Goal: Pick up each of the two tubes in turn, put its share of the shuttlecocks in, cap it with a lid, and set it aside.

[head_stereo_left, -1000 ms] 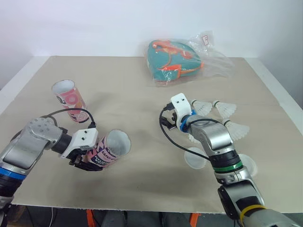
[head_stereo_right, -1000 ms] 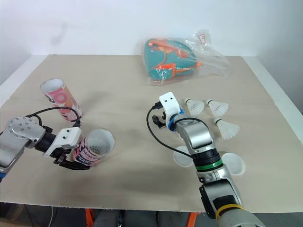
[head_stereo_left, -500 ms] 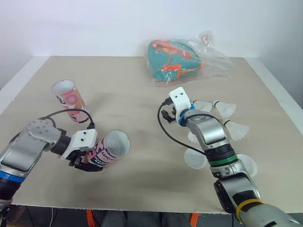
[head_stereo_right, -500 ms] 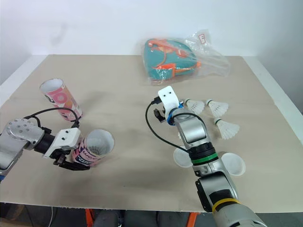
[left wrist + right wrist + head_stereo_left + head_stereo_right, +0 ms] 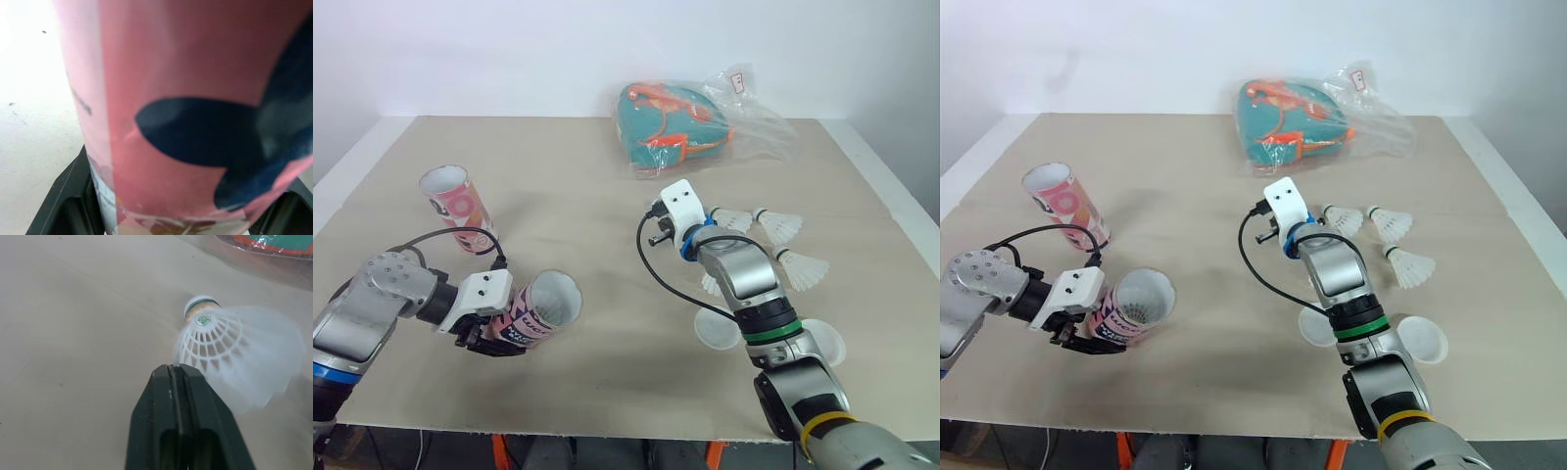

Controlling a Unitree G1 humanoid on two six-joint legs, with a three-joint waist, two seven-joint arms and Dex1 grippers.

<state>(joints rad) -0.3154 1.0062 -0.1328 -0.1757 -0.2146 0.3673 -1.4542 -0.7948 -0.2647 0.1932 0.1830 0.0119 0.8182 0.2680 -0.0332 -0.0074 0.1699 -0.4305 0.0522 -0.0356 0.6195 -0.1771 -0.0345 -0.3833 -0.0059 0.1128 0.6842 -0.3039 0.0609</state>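
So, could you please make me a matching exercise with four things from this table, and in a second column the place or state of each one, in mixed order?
Things:
A. tube in the left gripper
B. second tube
C. two lids
D. teal bag

Places or states:
1. far side of the table, wrapped in clear plastic
2. flat near the front edge, on the robot's right
3. stands free on the robot's left, mouth up
4. tipped over, open mouth showing

Pairs: A-4, B-3, C-2, D-1.
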